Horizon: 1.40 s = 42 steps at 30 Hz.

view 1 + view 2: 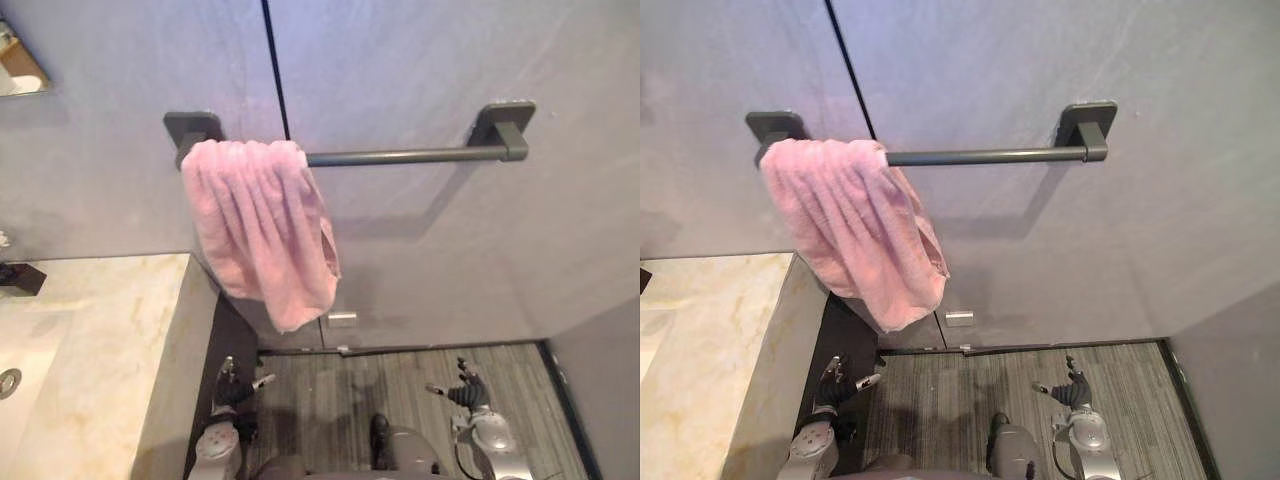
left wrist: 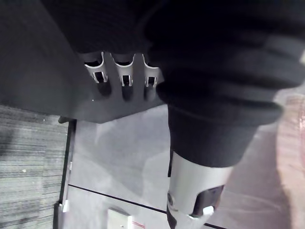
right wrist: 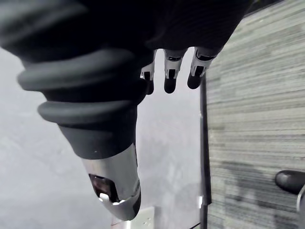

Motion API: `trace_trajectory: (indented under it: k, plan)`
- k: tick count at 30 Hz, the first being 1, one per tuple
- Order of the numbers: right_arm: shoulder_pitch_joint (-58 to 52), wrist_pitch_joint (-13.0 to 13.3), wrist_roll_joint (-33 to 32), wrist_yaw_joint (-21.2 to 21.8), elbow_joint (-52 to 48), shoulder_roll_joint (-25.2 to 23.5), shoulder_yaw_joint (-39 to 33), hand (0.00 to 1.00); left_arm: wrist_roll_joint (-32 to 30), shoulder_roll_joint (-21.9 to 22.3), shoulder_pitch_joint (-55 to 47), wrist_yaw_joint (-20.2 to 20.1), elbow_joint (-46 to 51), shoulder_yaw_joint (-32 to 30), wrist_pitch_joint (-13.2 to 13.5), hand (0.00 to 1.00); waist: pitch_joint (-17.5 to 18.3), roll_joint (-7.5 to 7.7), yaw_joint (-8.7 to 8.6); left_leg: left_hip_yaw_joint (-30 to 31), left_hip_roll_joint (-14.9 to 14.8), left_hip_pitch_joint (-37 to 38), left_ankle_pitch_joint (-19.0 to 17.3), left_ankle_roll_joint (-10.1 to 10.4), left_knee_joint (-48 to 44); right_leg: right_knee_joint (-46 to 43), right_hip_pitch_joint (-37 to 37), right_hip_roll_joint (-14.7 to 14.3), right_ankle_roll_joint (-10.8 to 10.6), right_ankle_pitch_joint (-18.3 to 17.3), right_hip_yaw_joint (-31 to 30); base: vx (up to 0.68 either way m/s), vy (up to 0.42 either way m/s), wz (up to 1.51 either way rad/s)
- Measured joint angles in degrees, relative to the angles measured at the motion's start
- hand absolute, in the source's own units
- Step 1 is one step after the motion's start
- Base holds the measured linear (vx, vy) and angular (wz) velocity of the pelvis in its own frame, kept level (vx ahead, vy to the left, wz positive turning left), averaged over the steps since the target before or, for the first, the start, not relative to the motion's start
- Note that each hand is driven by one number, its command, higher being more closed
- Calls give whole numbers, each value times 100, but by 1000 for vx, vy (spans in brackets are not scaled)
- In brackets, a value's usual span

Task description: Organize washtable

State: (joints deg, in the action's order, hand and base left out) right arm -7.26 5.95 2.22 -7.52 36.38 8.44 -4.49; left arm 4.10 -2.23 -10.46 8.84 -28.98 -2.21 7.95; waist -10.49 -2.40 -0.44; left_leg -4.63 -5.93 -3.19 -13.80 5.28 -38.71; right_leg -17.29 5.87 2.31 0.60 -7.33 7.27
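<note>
At upper left of the frame, your pink towel (image 1: 262, 230) hangs bunched at the left end of the towel bar (image 1: 410, 156), just beside the bench (image 1: 100, 330) edge. Low over the open floor (image 1: 350, 400), your left robot hand (image 1: 232, 385) and right robot hand (image 1: 465, 385) hang released and empty.

I see a pink towel (image 1: 262, 230) draped in bunched folds over the left end of a dark wall rail (image 1: 410, 156). It hangs down just beside the pale marbled worktop (image 1: 110, 330).
</note>
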Motion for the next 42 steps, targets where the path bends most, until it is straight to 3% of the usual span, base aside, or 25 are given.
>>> trace_trajectory:
  k: [2, 3, 6, 7, 8, 10, 13, 21, 26, 27, 34, 37, 42]
  plan:
    - [-57, 7, -45, -3, -31, -84, -2, 0, 0, 16, -54, -6, 107, 25, 5, 0, -8, 30, 144, -166, -209, -176, -83, -121, -465, 185, -382, -29, 87, -56, 29, 314, -124, 6]
    - [-31, 27, -63, -4, -47, -99, -22, 0, 0, 20, -97, -5, 186, 29, 7, 0, -3, 89, 152, -172, -239, -245, -119, -181, -151, 297, -534, 1, 89, -57, 28, 289, -54, -10]
    - [82, 27, -62, -1, -67, -108, -106, 0, -1, 9, -66, -3, 259, 26, 7, 0, 3, 32, 133, -109, -175, -377, -76, -167, 1202, 409, -648, 102, 81, -58, 19, 171, 62, -2]
    - [61, 27, -58, -14, -66, -86, -235, 0, -2, 10, -50, 5, 376, 26, 7, 0, 44, -33, 126, 1, -167, -323, 211, -69, 1957, 438, -680, 98, -20, -101, 41, 149, 140, 4]
    - [52, 27, -58, -25, -68, -44, -258, 0, -3, 23, -73, 9, 481, 29, 11, 0, 79, -148, 126, 37, -204, -318, 792, -93, 2292, 438, -699, 30, -118, -157, 40, 150, 156, 4]
    - [-2, 16, -55, -16, 44, -87, -248, 0, -37, -116, -92, 36, 782, 6, 21, 0, 82, 28, 139, 94, 12, -141, 862, -78, 2462, 454, -828, 245, -291, -248, 26, 125, 146, 13]
    - [-47, 26, -51, -11, 43, -96, -249, 0, -192, -123, -214, 10, 1179, 46, 19, 0, 120, 133, 135, 44, 250, 57, 995, -214, 2856, 626, -881, 432, -412, -212, 12, 73, 113, 8]
    - [-89, 46, -28, 4, 43, -111, -240, 0, -661, -112, -396, 42, 2221, 57, 26, 0, 141, 113, 115, 47, 387, 345, 1181, -247, 3358, 965, -1090, 469, -472, -124, 27, 35, 25, 0]
    - [-100, 48, 35, 32, 51, -96, -151, 0, -1123, -488, -307, 136, 2403, 271, 73, 0, 200, 44, 97, 61, 381, 628, 1330, -234, 3696, 1038, -1258, 436, -455, -92, 37, 1, -25, 0]
    - [-90, 48, 66, 44, 51, -78, -112, 0, -1215, -552, -247, 139, 2403, 335, 108, 100, 221, 37, 108, 43, 377, 672, 1354, -236, 3743, 1065, -1275, 429, -440, -56, 14, -35, -9, -6]
    - [39, 50, 75, 126, 49, -22, 143, 0, -1608, -823, 81, 144, 2389, 764, 158, 100, 244, 63, 92, -47, 398, 855, 1739, -315, 4322, 1355, -1260, 411, -488, 253, -115, -92, 19, -9]
    - [57, 48, 79, 141, -23, -29, 317, 0, -1628, -841, 171, 141, 2388, 888, 209, 100, 282, 130, -26, -60, 395, 900, 1798, -303, 4415, 1386, -1254, 426, -529, 288, -160, -116, 19, -4]
    - [48, 62, 79, 157, -1321, 4, 594, 0, -1646, -857, 244, 144, 2388, 893, 236, 100, 293, 140, -56, -175, 390, 900, 1778, -278, 4449, 1563, -1226, 407, -528, 420, -337, -76, 19, -22]
